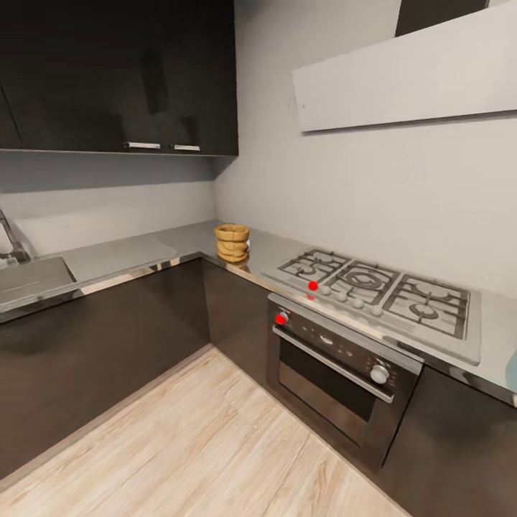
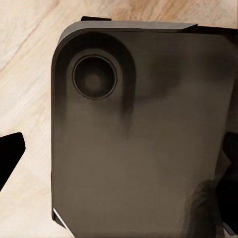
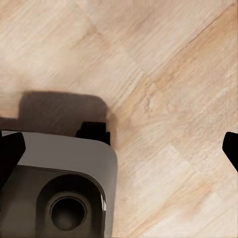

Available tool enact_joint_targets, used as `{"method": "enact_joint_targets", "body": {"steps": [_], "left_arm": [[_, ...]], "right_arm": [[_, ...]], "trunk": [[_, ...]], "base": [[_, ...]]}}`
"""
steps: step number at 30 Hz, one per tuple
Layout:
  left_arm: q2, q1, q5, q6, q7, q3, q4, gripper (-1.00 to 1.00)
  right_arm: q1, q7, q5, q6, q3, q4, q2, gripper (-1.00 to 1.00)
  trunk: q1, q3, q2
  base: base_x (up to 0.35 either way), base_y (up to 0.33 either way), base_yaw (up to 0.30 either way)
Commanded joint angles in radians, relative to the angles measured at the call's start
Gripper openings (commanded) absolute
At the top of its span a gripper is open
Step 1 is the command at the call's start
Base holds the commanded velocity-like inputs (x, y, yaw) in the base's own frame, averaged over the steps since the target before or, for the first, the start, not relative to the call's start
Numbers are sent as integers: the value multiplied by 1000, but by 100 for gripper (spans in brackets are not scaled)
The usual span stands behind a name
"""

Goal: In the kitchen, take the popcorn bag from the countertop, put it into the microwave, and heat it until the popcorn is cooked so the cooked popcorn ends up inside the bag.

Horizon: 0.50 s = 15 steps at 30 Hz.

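Note:
The popcorn bag (image 1: 233, 243), a squat tan crumpled sack with a rolled rim, stands on the grey countertop (image 1: 129, 253) in the corner of the L, just left of the hob. Its inside is hidden from this angle, so no popcorn can be seen. At the far right edge a sliver of something pale blue (image 1: 511, 370) sits on the worktop; I cannot tell what it is. My left gripper (image 2: 119, 158) is open over the robot's dark base, black fingertips (image 2: 11, 154) far apart. My right gripper (image 3: 119, 148) is open above the wooden floor, nothing between its fingers.
A steel gas hob (image 1: 377, 287) with grey grates lies right of the bag, above a black built-in oven (image 1: 337, 373) with a steel handle. A sink (image 1: 29, 276) and tap are at the left. Dark wall cabinets (image 1: 118, 72) hang above. Light wooden floor (image 1: 208, 445) stretches before the cabinets.

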Motion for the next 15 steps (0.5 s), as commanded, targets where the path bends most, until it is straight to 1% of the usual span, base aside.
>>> {"method": "enact_joint_targets", "body": {"steps": [1, 8, 12, 15], "left_arm": [[0, 0, 7, 0, 0, 1, -1, 100], [0, 0, 8, 3, -1, 1, -1, 100], [0, 0, 8, 3, 0, 1, -1, 100], [0, 0, 8, 4, 0, 1, -1, 100]], "right_arm": [[-1, 1, 7, -6, -8, 3, -1, 100], [-1, 1, 7, -6, -8, 3, 0, 100], [-1, 1, 8, -6, -8, 3, 1, 100], [-1, 2, 8, -6, -8, 3, 2, 100]], "trunk": [[0, -1, 0], [0, -1, 0], [0, -1, 0], [0, -1, 0]], "base": [[270, 213, 0], [286, 203, 0], [311, 118, 0], [318, 53, 0]]}}
